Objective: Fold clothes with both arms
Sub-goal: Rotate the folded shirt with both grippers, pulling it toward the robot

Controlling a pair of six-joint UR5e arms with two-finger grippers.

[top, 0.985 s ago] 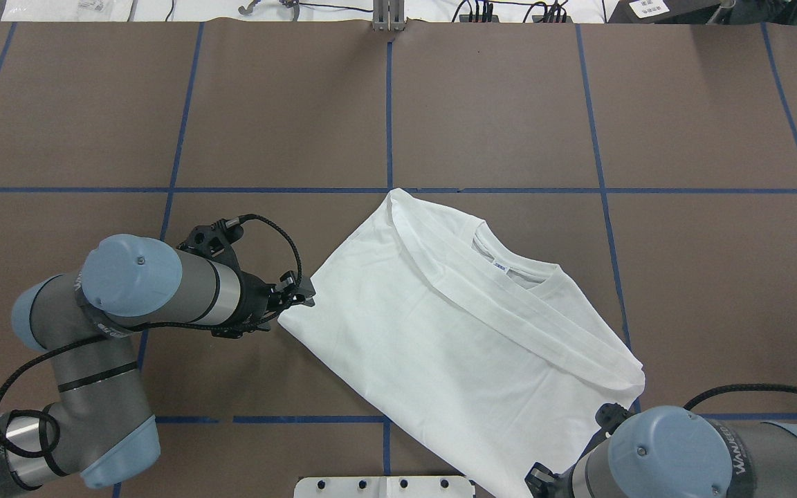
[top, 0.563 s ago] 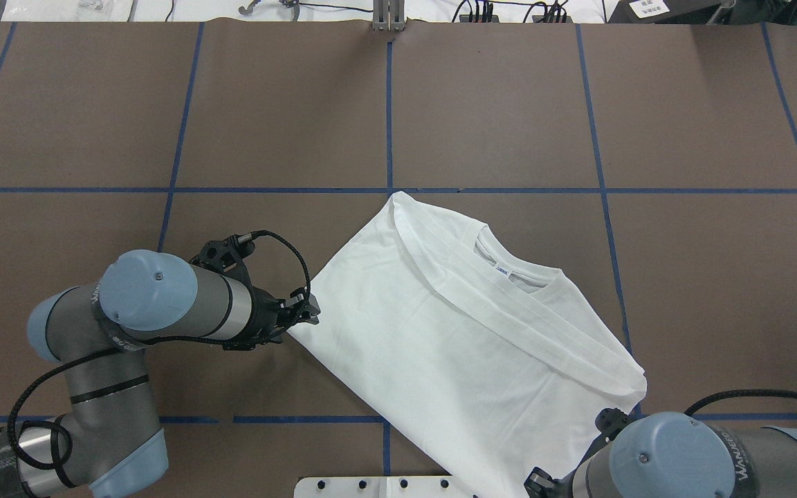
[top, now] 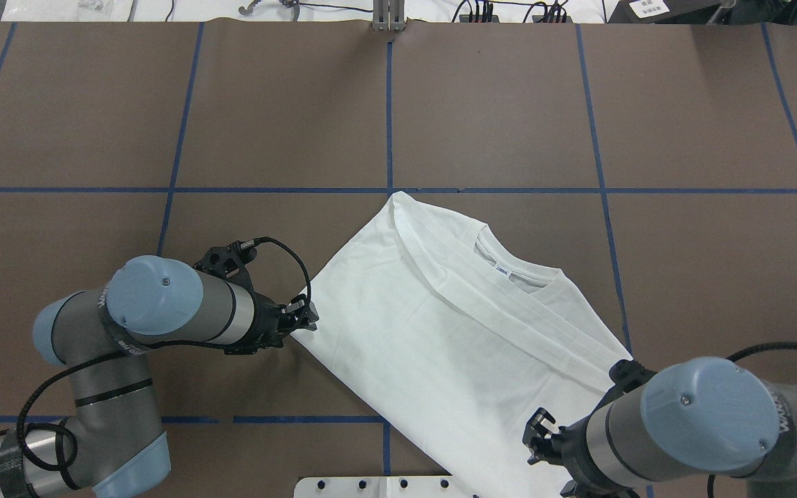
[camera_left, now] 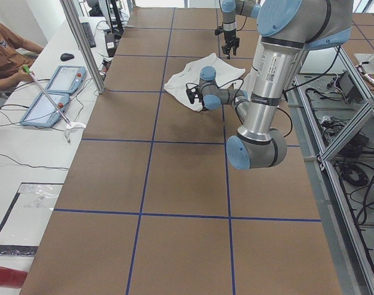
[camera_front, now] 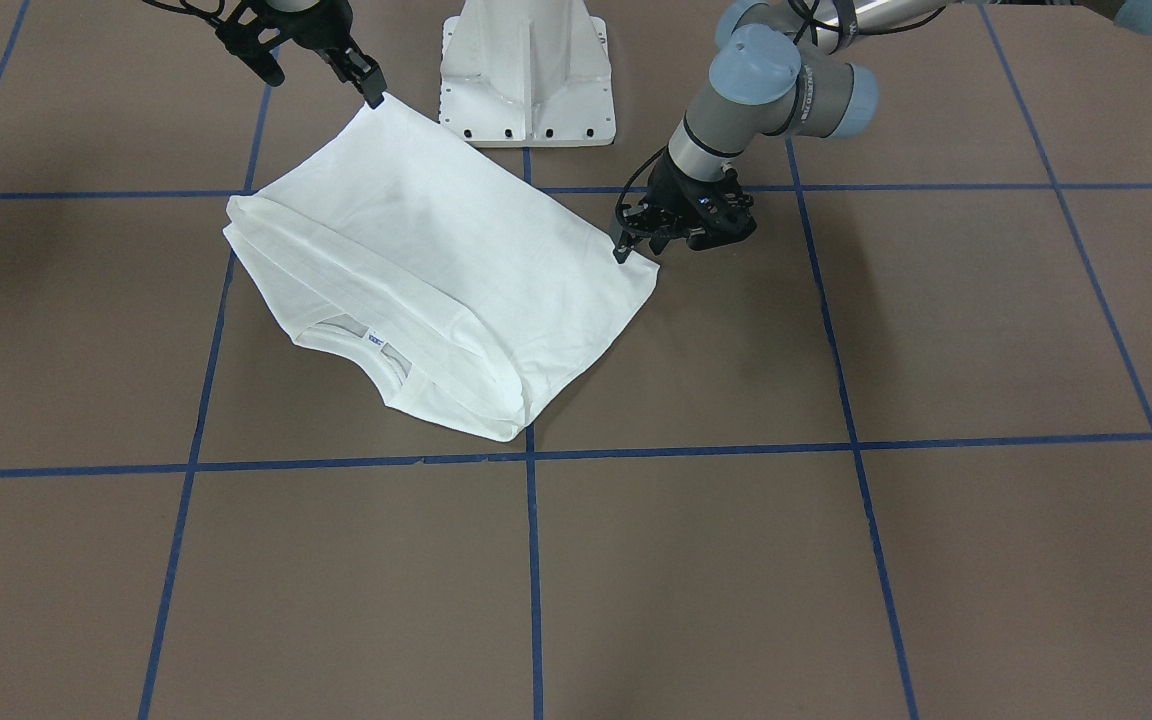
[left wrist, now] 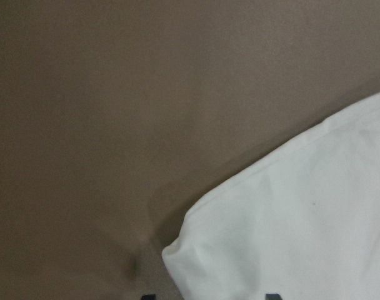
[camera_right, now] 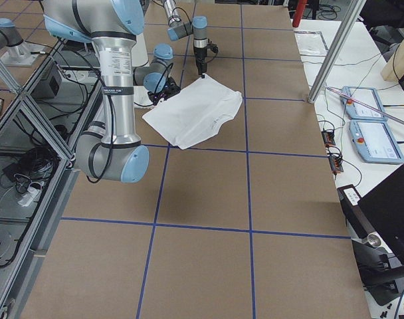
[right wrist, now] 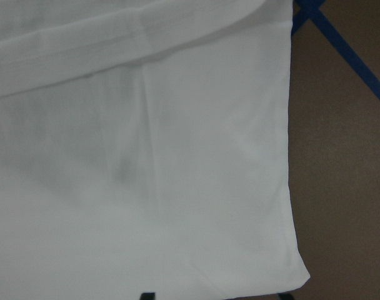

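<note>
The grasp step is judged in hand: 2 near corners of the T-shirt (top: pixel 440 332) are met by the left end effector (top: pixel 305 319) and right end effector (top: pixel 535 432), both released, so a joint pinch is needed.

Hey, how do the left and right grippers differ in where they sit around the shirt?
The left gripper sits beside the shirt, over bare table, at its left corner; the right gripper hangs over it, by the corner nearest the base. The left's wrist view shows mostly table; the right's mostly shirt. Both look open, each at a corner.
</note>
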